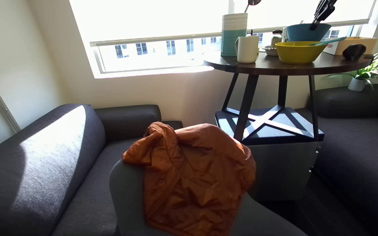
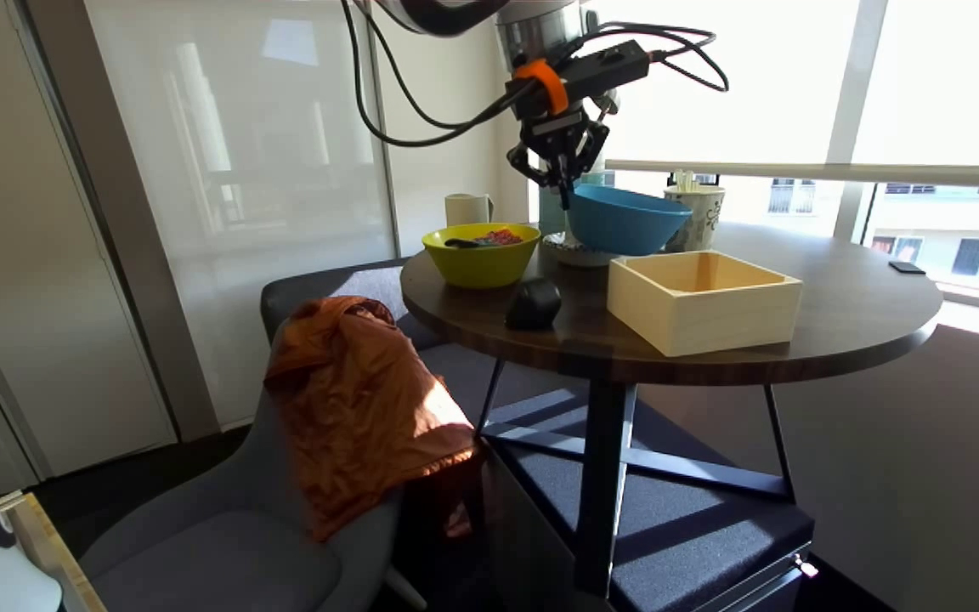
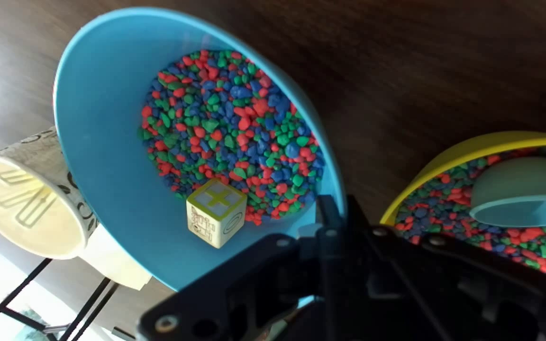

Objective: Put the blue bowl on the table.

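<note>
The blue bowl (image 2: 630,223) shows in both exterior views (image 1: 307,32), over the far part of the dark round table (image 2: 863,272). It is tilted and looks raised a little off the table; the wooden box and yellow bowl partly hide its underside. My gripper (image 2: 565,194) is shut on its rim, one finger inside and one outside. In the wrist view the gripper (image 3: 341,213) pinches the right rim of the blue bowl (image 3: 112,128), which holds coloured pebbles and a small cube block (image 3: 216,212).
A yellow bowl (image 2: 481,262) with pebbles and a scoop stands beside the blue bowl. A wooden box (image 2: 732,319), a black object (image 2: 534,304), a white saucer (image 2: 570,252), a patterned cup (image 2: 698,212), a mug (image 1: 247,49) and a tall ribbed container (image 1: 234,36) stand around.
</note>
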